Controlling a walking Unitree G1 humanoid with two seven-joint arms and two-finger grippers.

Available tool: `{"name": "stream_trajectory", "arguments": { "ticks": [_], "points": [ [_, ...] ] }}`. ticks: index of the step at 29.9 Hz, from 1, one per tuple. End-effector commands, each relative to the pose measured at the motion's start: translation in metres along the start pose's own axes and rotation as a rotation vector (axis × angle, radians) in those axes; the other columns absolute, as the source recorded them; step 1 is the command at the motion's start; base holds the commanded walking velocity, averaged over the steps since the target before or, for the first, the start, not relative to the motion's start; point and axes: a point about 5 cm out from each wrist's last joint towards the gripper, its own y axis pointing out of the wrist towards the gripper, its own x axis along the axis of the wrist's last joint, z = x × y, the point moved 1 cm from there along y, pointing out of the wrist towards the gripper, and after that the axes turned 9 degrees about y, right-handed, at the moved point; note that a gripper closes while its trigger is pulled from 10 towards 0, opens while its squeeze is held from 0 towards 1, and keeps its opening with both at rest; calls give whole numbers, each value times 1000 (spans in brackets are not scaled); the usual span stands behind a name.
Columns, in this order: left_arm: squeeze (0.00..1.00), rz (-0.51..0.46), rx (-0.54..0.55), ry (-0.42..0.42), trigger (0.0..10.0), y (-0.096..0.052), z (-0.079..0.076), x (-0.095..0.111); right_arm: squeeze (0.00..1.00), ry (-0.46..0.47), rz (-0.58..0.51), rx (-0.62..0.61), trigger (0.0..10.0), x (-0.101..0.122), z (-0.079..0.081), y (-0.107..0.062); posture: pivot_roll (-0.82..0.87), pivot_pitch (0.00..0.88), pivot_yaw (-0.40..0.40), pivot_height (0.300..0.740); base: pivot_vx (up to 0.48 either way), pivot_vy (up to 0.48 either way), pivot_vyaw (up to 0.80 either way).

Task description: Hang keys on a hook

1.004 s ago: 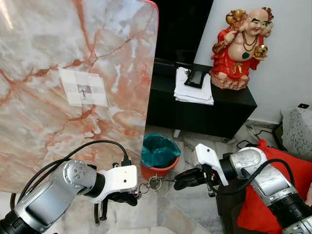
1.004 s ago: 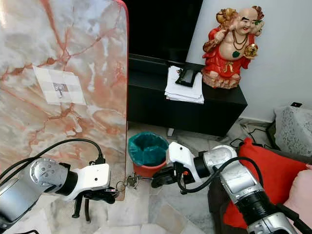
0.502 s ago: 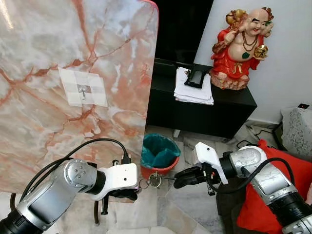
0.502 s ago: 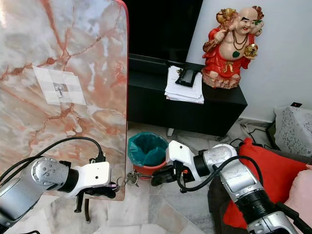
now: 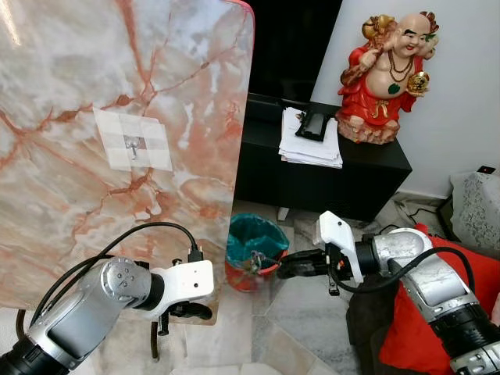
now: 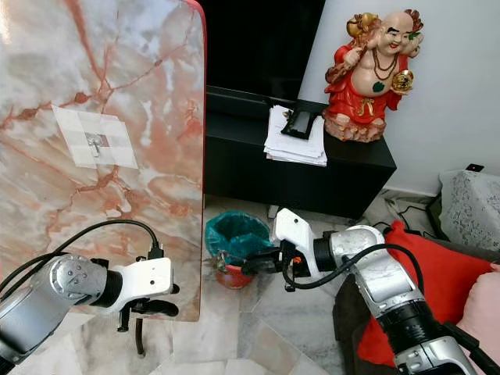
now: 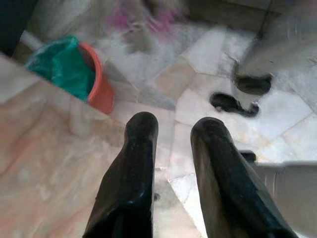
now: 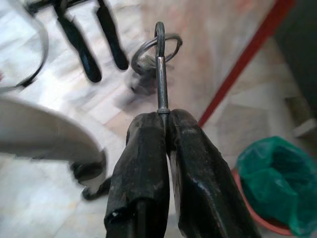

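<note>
Keys (image 8: 151, 62) hang on their ring from our right pincer (image 8: 166, 121), clamped on the clip above the bin (image 5: 251, 248), left pincer (image 7: 173, 129) apart and empty; next we lift toward the hook (image 5: 134, 144) on the marble slab (image 5: 187, 94).

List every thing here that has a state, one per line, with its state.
keys: hanging from the right gripper, not on the hook.
right gripper: shut on the keys, held over the bin.
left gripper: open, holding nothing, well above the marble panel's near edge.
hook: bare, on its white patch on the marble panel.
bin: upright, lined with a green bag.
papers: stacked on the black cabinet.
</note>
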Motion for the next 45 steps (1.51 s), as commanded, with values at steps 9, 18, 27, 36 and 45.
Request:
{"name": "stream_trajectory", "arguments": {
  "ticks": [9,18,27,36,45],
  "points": [
    [0,-96,375,-250,10000,3,10,-19,0,170,-92,-223,0,-30,0,-24,-21,14,-157,740,0,0,0],
    [0,-92,707,-485,10000,11,15,-55,0,338,-158,-412,0,-61,2,-28,-22,0,-147,740,0,0,0],
    [0,184,857,-926,10000,30,-41,-144,0,720,-113,-827,0,-157,-6,-32,-14,0,-115,740,0,0,0],
    [0,309,821,-1016,10000,48,-74,-166,0,1090,15,-1169,10000,-230,24,-32,12,0,-57,740,0,0,0],
    [0,394,768,-1127,10000,65,-101,-170,0,1180,92,-1271,10000,-251,49,-16,-20,0,-12,740,0,0,0]
  ]
}}
